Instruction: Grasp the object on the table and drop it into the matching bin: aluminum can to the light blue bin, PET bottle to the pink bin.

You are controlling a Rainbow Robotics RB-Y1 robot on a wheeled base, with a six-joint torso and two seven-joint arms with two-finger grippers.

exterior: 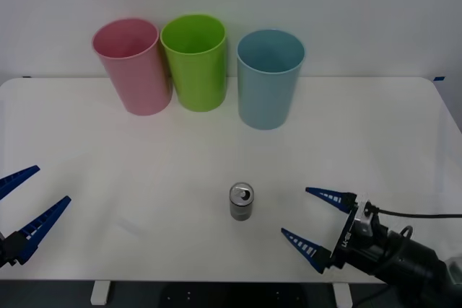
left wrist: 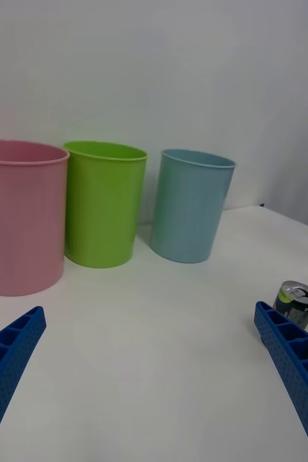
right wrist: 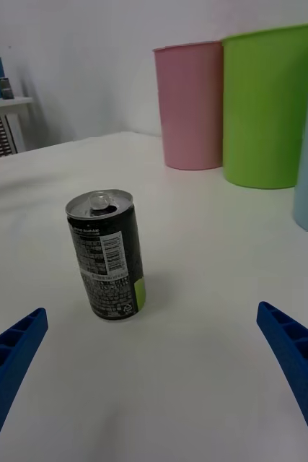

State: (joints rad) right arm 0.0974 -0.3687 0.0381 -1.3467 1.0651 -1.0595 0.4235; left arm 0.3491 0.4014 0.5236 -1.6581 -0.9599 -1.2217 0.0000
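Observation:
A small aluminum can (exterior: 242, 201) stands upright on the white table (exterior: 108, 142), near its front edge; up close, the can (right wrist: 107, 254) has a dark printed label and a shiny pull-tab top. My right gripper (exterior: 310, 221) is open, low over the table just right of the can, its fingers pointing at it. The can (left wrist: 296, 302) also peeks out behind a finger in the left wrist view. At the front left edge my left gripper (exterior: 25, 203) waits open. The light blue bin (exterior: 269, 77) and the pink bin (exterior: 133, 65) stand at the back.
A lime green bin (exterior: 194, 60) stands between the pink and light blue ones, all three in a row near the table's far edge. A wide stretch of bare tabletop separates the can from the bins. A cable (exterior: 426, 216) trails from my right wrist.

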